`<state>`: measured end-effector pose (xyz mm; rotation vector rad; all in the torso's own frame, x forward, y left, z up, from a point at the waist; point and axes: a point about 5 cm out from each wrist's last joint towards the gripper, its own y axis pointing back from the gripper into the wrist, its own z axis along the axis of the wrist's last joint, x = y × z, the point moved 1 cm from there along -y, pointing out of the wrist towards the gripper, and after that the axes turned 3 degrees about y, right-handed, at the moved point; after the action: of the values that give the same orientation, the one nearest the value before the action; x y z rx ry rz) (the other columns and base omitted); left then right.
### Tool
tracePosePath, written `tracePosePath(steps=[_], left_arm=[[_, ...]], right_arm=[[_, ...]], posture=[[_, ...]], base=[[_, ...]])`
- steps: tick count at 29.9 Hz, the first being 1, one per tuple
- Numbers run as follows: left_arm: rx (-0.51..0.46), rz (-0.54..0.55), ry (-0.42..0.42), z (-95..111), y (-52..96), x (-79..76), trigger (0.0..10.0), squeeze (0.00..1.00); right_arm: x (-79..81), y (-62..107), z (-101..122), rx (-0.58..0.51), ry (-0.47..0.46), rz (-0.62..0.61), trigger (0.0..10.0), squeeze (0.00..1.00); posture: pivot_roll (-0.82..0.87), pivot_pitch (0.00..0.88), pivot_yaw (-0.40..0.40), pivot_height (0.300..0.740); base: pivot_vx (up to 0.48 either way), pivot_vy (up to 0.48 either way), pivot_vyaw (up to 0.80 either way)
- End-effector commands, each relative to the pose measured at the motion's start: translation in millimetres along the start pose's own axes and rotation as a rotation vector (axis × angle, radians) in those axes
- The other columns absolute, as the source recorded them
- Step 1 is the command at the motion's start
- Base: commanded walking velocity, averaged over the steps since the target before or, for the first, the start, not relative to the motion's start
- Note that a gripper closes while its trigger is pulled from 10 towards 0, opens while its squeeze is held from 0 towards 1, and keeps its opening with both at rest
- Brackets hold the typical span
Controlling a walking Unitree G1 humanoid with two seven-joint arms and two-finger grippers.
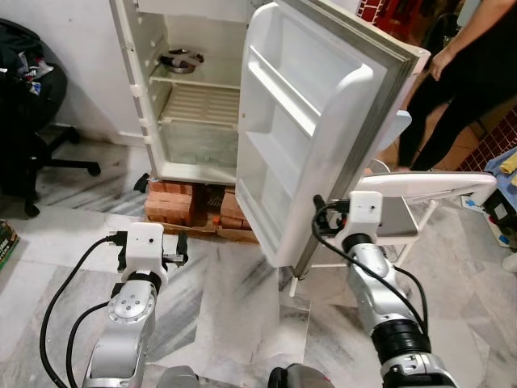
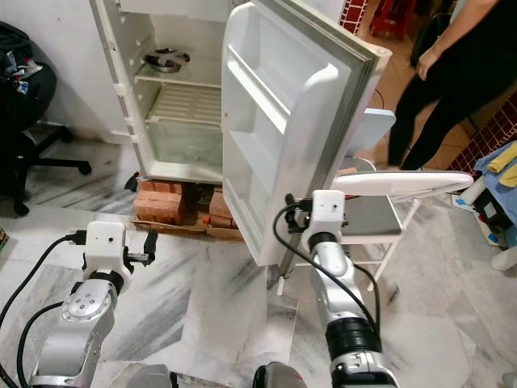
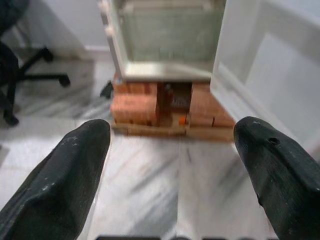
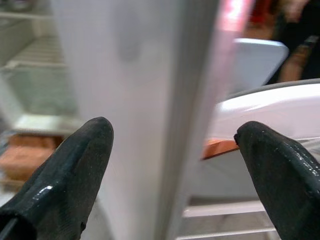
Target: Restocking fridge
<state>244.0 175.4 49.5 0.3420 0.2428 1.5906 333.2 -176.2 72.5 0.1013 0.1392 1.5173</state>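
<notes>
The white fridge [image 1: 198,121] stands open on a stack of red bricks [image 1: 174,202], its door [image 1: 307,121] swung out toward me. A metal pan [image 1: 181,60] rests on the upper shelf; the wire shelf and the door racks hold nothing. My right gripper [image 4: 170,165] is open at the door's outer edge [image 4: 150,100], one finger on each side of it, not touching. My left gripper [image 3: 172,165] is open low over the floor, pointed at the bricks [image 3: 135,107] and holding nothing.
A black office chair [image 1: 32,105] stands at the left. A person [image 1: 468,73] in black stands behind the door at the right. A white plastic stool [image 1: 420,187] sits just right of the door. Grey marble floor [image 1: 234,299] lies before the fridge.
</notes>
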Motion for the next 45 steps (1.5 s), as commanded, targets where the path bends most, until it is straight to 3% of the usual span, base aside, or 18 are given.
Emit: tracePosePath(steps=[1, 6, 10, 17, 20, 26, 33, 35, 39, 41, 42, 44, 45], left_arm=[[0.001, -0.015, -0.009, 2, 3.2, 0.5, 10.0, 0.00], [0.025, -0.025, -0.012, -2, 7.4, 2.4, 10.0, 0.00], [0.045, -0.016, -0.017, -5, 15.8, 5.5, 10.0, 0.00], [0.061, -0.004, -0.023, -8, 25.1, 10.7, 10.0, 0.00], [0.073, 0.005, -0.042, -9, 29.1, 14.2, 10.0, 0.00], [0.091, 0.028, -0.054, -12, 38.6, 22.3, 10.0, 0.00], [0.112, 0.037, -0.062, -14, 49.3, 24.8, 10.0, 0.00], [0.119, 0.033, -0.064, -16, 52.4, 24.9, 10.0, 0.00], [0.129, 0.018, -0.065, -16, 55.4, 23.8, 10.0, 0.00], [0.134, 0.008, -0.067, -17, 55.2, 22.5, 10.0, 0.00], [0.135, 0.002, -0.068, -16, 54.5, 21.5, 10.0, 0.00], [0.134, -0.008, -0.072, -15, 53.7, 20.2, 10.0, 0.00], [0.131, -0.013, -0.079, -15, 53.1, 19.7, 10.0, 0.00]], right_arm=[[-5.0, -13.0, 19, -0.042, -0.030, -0.004, 10.0, 0.00], [-4.0, -26.6, 41, -0.083, -0.058, 0.040, 10.0, 0.00], [-2.6, -43.2, 72, -0.139, -0.065, 0.104, 10.0, 0.00], [1.3, -53.2, 93, -0.169, -0.103, 0.172, 10.0, 0.00], [4.0, -57.5, 103, -0.174, -0.073, 0.187, 10.0, 0.00], [1.0, -64.6, 125, -0.193, -0.005, 0.114, 10.0, 0.00], [-7.0, -65.9, 136, -0.228, 0.069, 0.028, 10.0, 0.00], [-6.0, -65.9, 136, -0.229, 0.028, 0.048, 10.0, 0.00], [16.2, -66.1, 140, -0.247, -0.075, 0.186, 10.0, 0.00], [34.3, -65.6, 146, -0.256, -0.200, 0.300, 10.0, 0.00], [56.5, -62.8, 153, -0.262, -0.321, 0.458, 10.0, 0.00], [88.6, -53.5, 166, -0.290, -0.462, 0.713, 10.0, 0.00], [110.4, -40.3, 174, -0.311, -0.522, 0.934, 10.0, 0.00]], posture=[[0.17, 0.055, -0.057, 0.740], [0.18, 0.061, -0.058, 0.740], [0.22, 0.087, -0.065, 0.740], [0.26, 0.109, -0.064, 0.740], [0.28, 0.121, -0.060, 0.740], [0.30, 0.140, -0.059, 0.740], [0.31, 0.168, -0.057, 0.740], [0.31, 0.170, -0.055, 0.740], [0.30, 0.183, -0.047, 0.740], [0.30, 0.184, -0.046, 0.740], [0.30, 0.184, -0.045, 0.740], [0.31, 0.180, -0.047, 0.740], [0.31, 0.178, -0.049, 0.740]], base=[[0.000, 0.000, 0.00], [0.000, 0.000, 0.00], [0.000, 0.000, 0.00], [0.000, 0.000, 0.00], [0.000, 0.000, 0.00], [0.000, 0.000, 0.00], [0.000, 0.000, 0.00], [0.000, 0.000, 0.00], [0.000, 0.000, 0.00], [0.000, 0.000, 0.00], [0.000, 0.000, 0.00], [0.000, 0.000, 0.00], [0.000, 0.000, 0.00]])
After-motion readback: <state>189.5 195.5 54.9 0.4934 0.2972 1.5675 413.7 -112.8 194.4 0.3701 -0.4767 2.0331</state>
